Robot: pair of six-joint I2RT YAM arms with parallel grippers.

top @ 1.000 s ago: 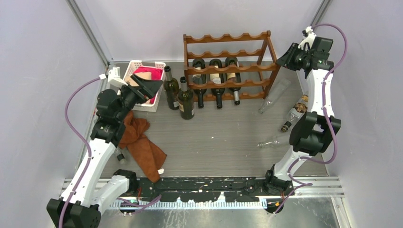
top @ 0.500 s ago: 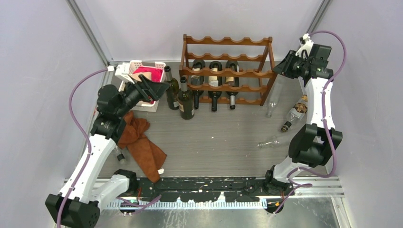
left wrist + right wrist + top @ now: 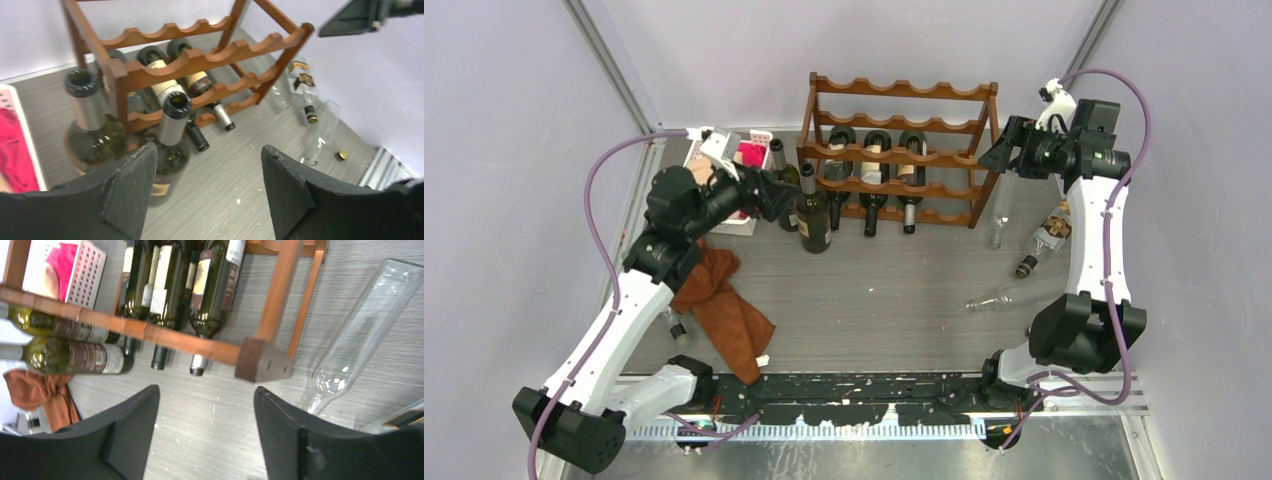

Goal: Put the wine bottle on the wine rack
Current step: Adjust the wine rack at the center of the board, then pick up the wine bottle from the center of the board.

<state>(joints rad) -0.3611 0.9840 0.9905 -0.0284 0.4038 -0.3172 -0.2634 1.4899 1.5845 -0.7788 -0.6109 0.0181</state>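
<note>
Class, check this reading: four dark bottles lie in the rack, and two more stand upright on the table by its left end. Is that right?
Not quite. The top view shows three bottles lying in the rack, not four. The two upright bottles by its left end are as stated.

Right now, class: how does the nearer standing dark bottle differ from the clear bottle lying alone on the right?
The dark bottle is near-black glass; the clear bottle is see-through. The dark bottle stands upright by the wine rack; the clear bottle lies flat. Both are unracked.
</note>
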